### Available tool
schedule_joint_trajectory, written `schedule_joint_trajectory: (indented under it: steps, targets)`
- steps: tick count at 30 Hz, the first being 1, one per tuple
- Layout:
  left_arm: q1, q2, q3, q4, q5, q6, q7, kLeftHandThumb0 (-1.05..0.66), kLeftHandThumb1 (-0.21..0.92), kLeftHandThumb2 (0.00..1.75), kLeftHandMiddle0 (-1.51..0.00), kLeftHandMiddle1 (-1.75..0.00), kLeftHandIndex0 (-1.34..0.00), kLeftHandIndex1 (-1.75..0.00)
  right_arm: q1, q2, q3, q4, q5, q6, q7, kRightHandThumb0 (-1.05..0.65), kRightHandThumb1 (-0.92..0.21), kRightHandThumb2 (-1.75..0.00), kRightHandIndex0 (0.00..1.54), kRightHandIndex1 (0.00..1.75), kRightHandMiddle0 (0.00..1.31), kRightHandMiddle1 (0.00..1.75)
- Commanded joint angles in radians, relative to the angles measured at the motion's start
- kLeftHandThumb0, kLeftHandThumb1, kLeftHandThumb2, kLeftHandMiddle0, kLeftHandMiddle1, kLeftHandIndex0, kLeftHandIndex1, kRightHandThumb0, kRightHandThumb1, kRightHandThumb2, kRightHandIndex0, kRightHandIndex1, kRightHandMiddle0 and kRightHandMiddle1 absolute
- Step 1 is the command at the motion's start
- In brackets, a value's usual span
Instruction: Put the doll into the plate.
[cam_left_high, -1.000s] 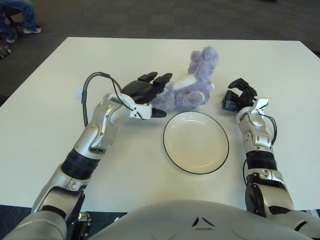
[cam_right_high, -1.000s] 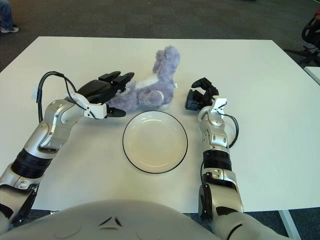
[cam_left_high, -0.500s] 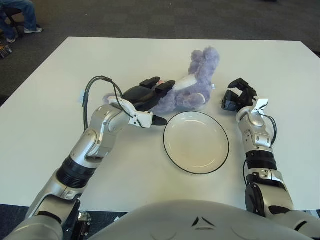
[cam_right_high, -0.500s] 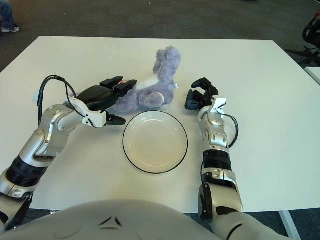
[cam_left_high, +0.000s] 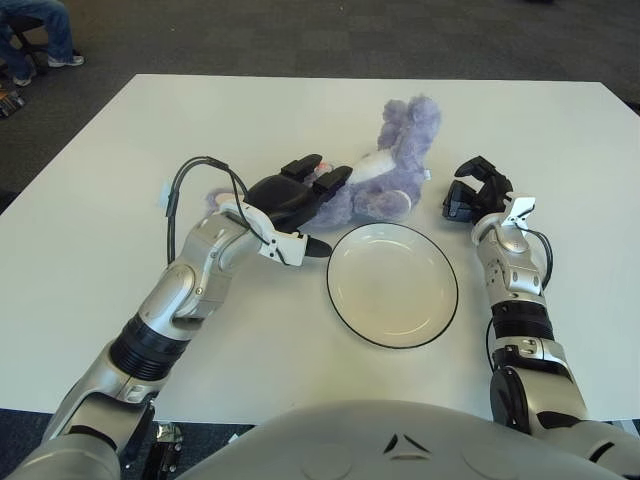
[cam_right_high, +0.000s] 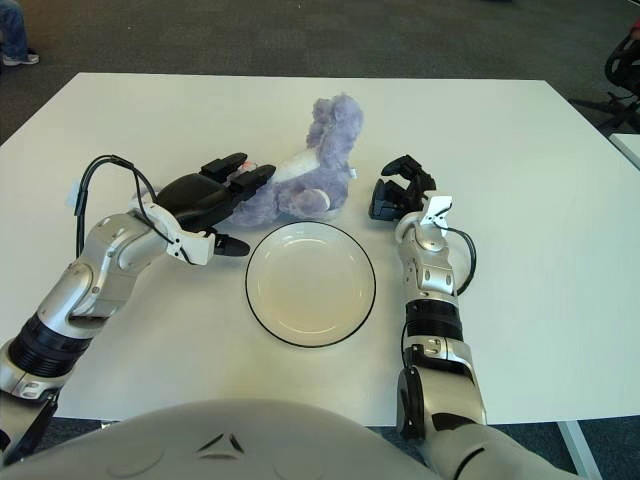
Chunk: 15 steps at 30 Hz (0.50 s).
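Note:
A purple plush doll (cam_left_high: 388, 165) lies on the white table just behind the plate, its head toward the left. The white plate (cam_left_high: 392, 285) with a dark rim sits empty in the middle. My left hand (cam_left_high: 325, 210) covers the doll's left end: the fingers stretch flat over the plush and the thumb points at the plate's left rim. They are spread, not closed around it. My right hand (cam_left_high: 472, 192) shows to the right of the doll, apart from it, fingers curled and holding nothing.
The white table (cam_left_high: 120, 200) has bare surface to the left and far right. Dark carpet lies beyond its far edge, with a seated person's legs (cam_left_high: 40, 30) at the top left. A black cable (cam_left_high: 185, 175) loops off my left forearm.
My left hand has slid right and toward me along the doll, its thumb now close to the plate's rim. The doll's body has shifted slightly right. The right hand has stayed still.

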Motion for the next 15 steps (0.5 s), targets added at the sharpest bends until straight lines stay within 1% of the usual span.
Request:
schedule_joint_trajectory:
  steps: [1, 9, 15]
  targets:
    - [0.015, -0.020, -0.019, 0.059, 0.055, 0.008, 0.069, -1.05, 0.92, 0.53, 0.00, 0.00, 0.00, 0.00, 0.013, 0.001, 0.001, 0.016, 0.001, 0.017, 0.002, -0.01, 0.04, -1.73, 0.87, 1.75, 0.66, 1.75]
    - [0.000, -0.055, -0.040, 0.136, 0.128, 0.012, 0.178, -1.05, 0.92, 0.55, 0.00, 0.00, 0.00, 0.00, 0.017, 0.005, 0.003, 0.007, -0.004, 0.022, -0.005, -0.01, 0.03, -1.71, 0.86, 1.75, 0.65, 1.75]
    - [-0.008, -0.074, -0.050, 0.185, 0.156, 0.007, 0.250, -1.05, 0.92, 0.53, 0.00, 0.00, 0.00, 0.00, 0.021, 0.008, 0.003, -0.002, -0.004, 0.024, -0.004, -0.01, 0.02, -1.71, 0.86, 1.75, 0.65, 1.75]
